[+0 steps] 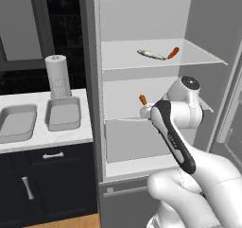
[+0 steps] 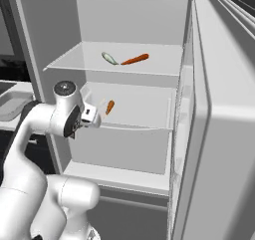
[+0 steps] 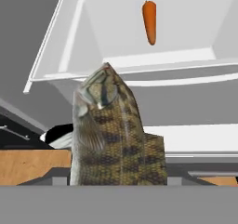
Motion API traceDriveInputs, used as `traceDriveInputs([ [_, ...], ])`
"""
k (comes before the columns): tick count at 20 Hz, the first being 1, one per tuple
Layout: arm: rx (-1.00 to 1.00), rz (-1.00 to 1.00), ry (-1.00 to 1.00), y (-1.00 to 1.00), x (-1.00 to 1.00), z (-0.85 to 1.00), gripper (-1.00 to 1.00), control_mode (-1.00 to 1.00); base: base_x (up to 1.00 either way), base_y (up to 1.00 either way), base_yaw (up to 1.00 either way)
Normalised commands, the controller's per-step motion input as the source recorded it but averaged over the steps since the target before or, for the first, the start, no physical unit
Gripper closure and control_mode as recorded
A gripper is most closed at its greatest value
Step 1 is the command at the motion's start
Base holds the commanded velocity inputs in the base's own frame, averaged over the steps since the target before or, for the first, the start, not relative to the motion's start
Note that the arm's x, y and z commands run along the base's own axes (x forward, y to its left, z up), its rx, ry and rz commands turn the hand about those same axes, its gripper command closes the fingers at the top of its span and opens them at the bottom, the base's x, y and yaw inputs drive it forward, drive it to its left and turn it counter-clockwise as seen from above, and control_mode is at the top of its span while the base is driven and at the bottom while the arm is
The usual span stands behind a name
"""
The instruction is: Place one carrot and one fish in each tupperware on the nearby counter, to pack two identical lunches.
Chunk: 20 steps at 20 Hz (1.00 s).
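**Carrying a fish out of the fridge to the tubs**

Left base view: the gripper (image 1: 145,111) sits at the front lip of the middle fridge shelf (image 1: 123,97), with a carrot (image 1: 142,99) just behind it. Another fish (image 1: 151,55) and carrot (image 1: 173,53) lie on the top shelf. Two tubs (image 1: 62,113) wait on the counter (image 1: 42,139) to the left, both look empty. My take: back straight out before swinging left, so the fish clears the fridge wall, then lower it flat into the nearer tub.

Right base view: the wrist blocks the fingers, so the grip itself is hard to read. One tub (image 2: 12,106) is cut off at the edge.

Hand view: the held fish (image 3: 114,135) fills the middle, jaws partly open and clamped around it. Fingertips are hidden behind it, and its tail end is cut off.
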Motion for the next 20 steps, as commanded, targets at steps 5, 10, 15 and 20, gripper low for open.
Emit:
traceDriveInputs([
  [5,-0.02,0.0,0.05,-0.26,-0.74,0.43,1.0,-1.0,0.0,0.0,0.0],
  [10,-0.01,0.0,0.02,-0.01,-0.15,0.05,1.0,1.0,-0.77,0.0,0.0],
  [15,0.0,0.0,0.0,0.0,0.0,0.0,1.0,1.0,-0.94,0.41,0.05],
  [20,0.0,0.0,0.0,0.0,0.0,0.0,1.0,1.0,0.19,1.0,0.05],
])
